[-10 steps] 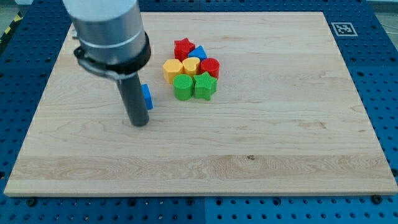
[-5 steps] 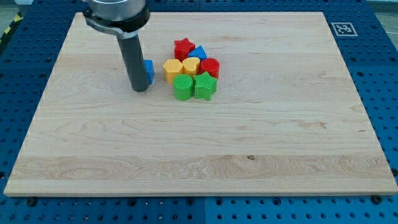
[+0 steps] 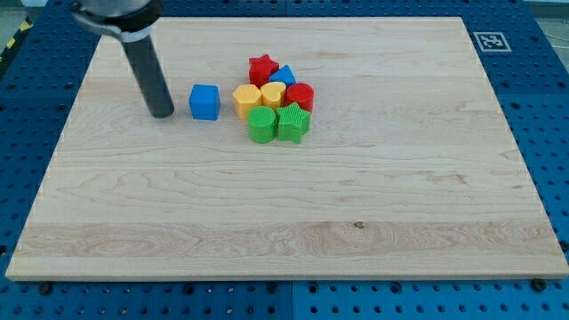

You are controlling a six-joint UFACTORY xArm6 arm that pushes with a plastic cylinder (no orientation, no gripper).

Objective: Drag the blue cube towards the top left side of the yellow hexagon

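The blue cube (image 3: 204,102) sits on the wooden board (image 3: 284,204), just to the left of the yellow hexagon (image 3: 245,99) with a small gap between them. My tip (image 3: 163,115) is on the board left of the blue cube, apart from it by a short gap. The rod leans up toward the view's top left.
A tight cluster lies right of the cube: a red star (image 3: 261,68), a second blue block (image 3: 284,75), a yellow heart (image 3: 273,93), a red cylinder (image 3: 300,95), a green cylinder (image 3: 262,125) and a green star (image 3: 292,122). A marker tag (image 3: 489,40) sits at the top right corner.
The blue cube moved up the board from the lower left to beside the yellow hexagon. My tip then drew away to the left, leaving the cube fully visible.
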